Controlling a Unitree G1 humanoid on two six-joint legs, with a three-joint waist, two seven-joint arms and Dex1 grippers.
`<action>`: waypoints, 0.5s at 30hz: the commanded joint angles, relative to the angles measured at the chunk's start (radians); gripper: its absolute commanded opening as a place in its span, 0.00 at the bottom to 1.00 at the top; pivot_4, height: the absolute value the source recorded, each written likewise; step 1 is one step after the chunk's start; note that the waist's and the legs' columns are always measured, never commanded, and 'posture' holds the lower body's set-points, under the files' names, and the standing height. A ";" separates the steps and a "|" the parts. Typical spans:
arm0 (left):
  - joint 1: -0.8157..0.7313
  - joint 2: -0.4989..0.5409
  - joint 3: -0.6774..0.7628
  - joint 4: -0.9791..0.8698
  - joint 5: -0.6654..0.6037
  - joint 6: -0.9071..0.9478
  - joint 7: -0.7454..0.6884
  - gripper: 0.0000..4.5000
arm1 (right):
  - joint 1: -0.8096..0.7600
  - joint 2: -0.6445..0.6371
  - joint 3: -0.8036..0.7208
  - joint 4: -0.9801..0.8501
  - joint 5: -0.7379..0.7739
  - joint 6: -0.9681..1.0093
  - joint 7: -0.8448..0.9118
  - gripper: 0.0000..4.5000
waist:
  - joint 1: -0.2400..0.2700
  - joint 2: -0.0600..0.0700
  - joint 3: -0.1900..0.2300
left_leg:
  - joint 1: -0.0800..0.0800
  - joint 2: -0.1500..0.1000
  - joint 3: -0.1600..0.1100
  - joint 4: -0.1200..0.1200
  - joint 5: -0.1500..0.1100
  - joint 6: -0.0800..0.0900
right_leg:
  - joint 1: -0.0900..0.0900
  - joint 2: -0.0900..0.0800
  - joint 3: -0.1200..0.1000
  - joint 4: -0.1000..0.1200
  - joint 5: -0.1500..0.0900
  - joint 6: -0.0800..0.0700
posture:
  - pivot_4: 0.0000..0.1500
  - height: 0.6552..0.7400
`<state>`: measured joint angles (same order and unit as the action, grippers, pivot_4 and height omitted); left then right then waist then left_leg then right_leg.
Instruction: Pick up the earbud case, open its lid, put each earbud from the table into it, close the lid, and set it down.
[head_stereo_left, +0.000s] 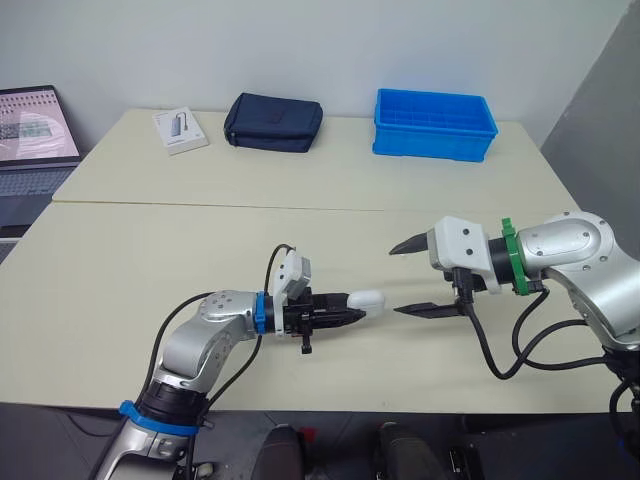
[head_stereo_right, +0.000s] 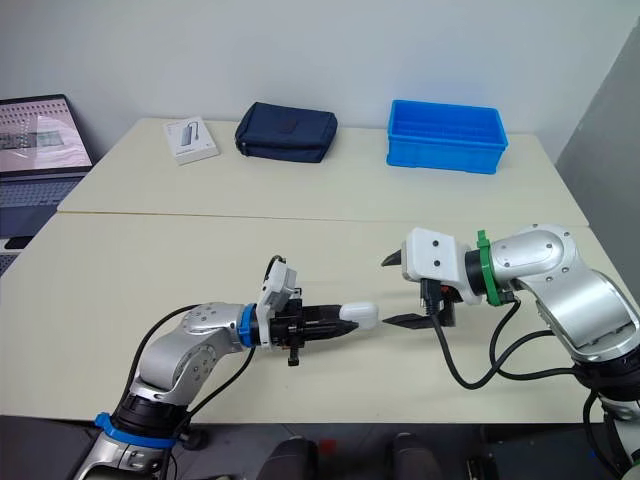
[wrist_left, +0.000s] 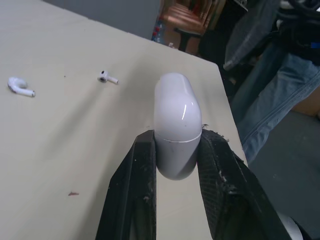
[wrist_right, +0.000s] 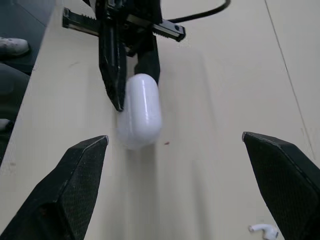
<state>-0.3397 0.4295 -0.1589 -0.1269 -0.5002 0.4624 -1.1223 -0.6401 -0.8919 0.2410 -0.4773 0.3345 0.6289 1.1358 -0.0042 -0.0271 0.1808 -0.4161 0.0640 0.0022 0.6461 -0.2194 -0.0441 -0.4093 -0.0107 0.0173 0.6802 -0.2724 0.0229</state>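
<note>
Early stage, by the look of it. Holds the earbud case (head_stereo_left: 367, 299) clear of the table (head_stereo_left: 150, 260), pinched at one end between the black fingers of the left gripper (head_stereo_left: 352, 308), free end pointing toward the right gripper (head_stereo_left: 396, 281). Lid seam shut, nothing opened yet. One earbud (wrist_left: 20, 86) and a second earbud (wrist_left: 107, 77) loose on the tabletop, apart from each other. Left to do: open lid, load both, close, set down. Left arm stretched forward, low and level. Right arm reaching in from the opposite side, claw spread wide, facing the case tip, near but not touching.
</note>
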 joint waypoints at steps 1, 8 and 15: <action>-0.019 -0.014 -0.008 -0.007 0.015 -0.061 -0.006 0.17 | 0.004 0.023 0.002 -0.015 -0.022 0.007 -0.043 1.00 | 0.000 0.000 0.000 | 0.000 0.000 0.000 0.000 0.000 0.000 | 0.000 0.000 0.000 0.000 0.000 0.000 | 1.00 0.95; -0.030 -0.009 -0.030 0.001 0.035 -0.094 -0.023 0.17 | -0.007 0.065 0.053 0.029 -0.069 0.021 -0.074 1.00 | 0.000 0.000 0.000 | 0.000 0.000 0.000 -0.001 0.000 0.000 | 0.000 0.001 0.000 0.000 0.000 0.000 | 1.00 0.95; -0.009 0.012 -0.055 -0.027 0.054 -0.115 -0.042 0.17 | -0.041 0.102 0.054 0.063 -0.081 0.046 -0.083 1.00 | -0.001 0.000 0.000 | 0.001 0.001 0.000 -0.001 0.000 0.000 | 0.000 0.001 0.000 0.000 0.000 0.000 | 1.00 0.95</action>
<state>-0.3538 0.4371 -0.1916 -0.1088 -0.4465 0.3715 -1.1393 -0.6473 -0.7895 0.3172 -0.4133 0.2601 0.6692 1.0680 -0.0051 -0.0270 0.1808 -0.4155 0.0645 0.0018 0.6456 -0.2194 -0.0440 -0.4093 -0.0097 0.0171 0.6803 -0.2722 0.0225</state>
